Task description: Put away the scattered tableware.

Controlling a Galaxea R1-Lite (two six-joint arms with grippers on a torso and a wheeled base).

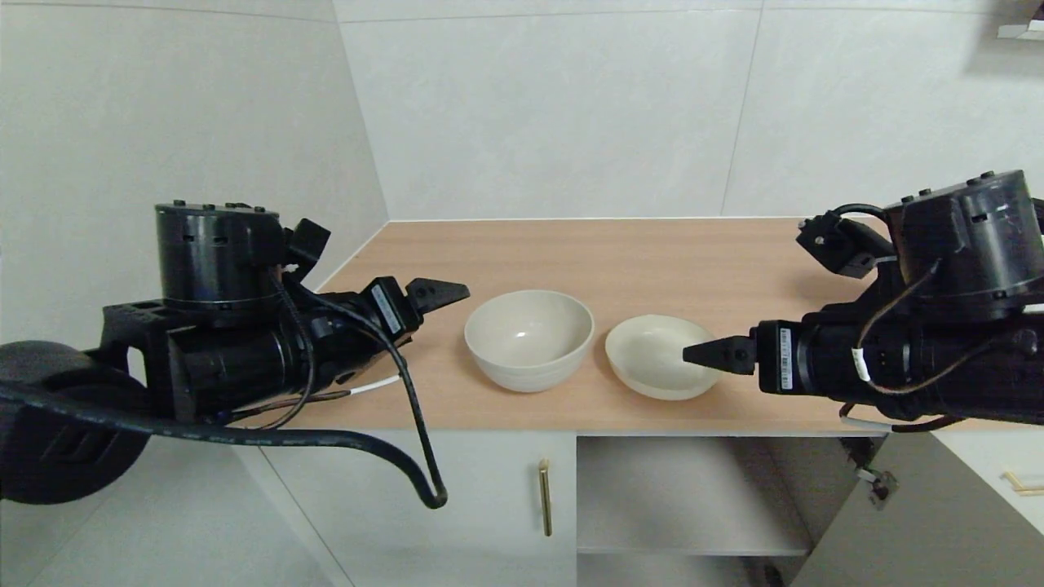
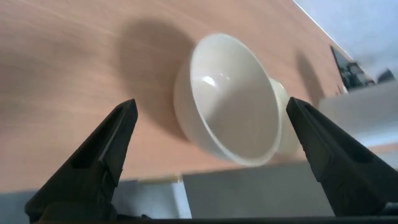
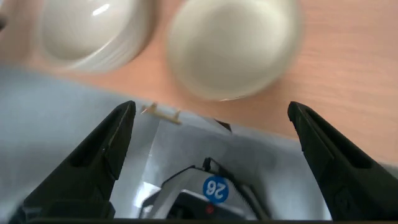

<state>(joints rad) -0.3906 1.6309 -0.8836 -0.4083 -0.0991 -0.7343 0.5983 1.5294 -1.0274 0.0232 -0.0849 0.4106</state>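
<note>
A deep cream bowl stands near the front edge of the wooden counter. A shallow cream bowl sits just to its right. My left gripper hovers left of the deep bowl, open and holding nothing. In the left wrist view its fingers spread wide, with the deep bowl beyond them. My right gripper hangs at the shallow bowl's right rim, open and holding nothing. The right wrist view has the shallow bowl and the deep bowl ahead of its spread fingers.
Tiled walls close the counter at the left and back. Under the counter an open cabinet has a bare shelf, with its door swung out to the right. A closed door with a gold handle is to the left.
</note>
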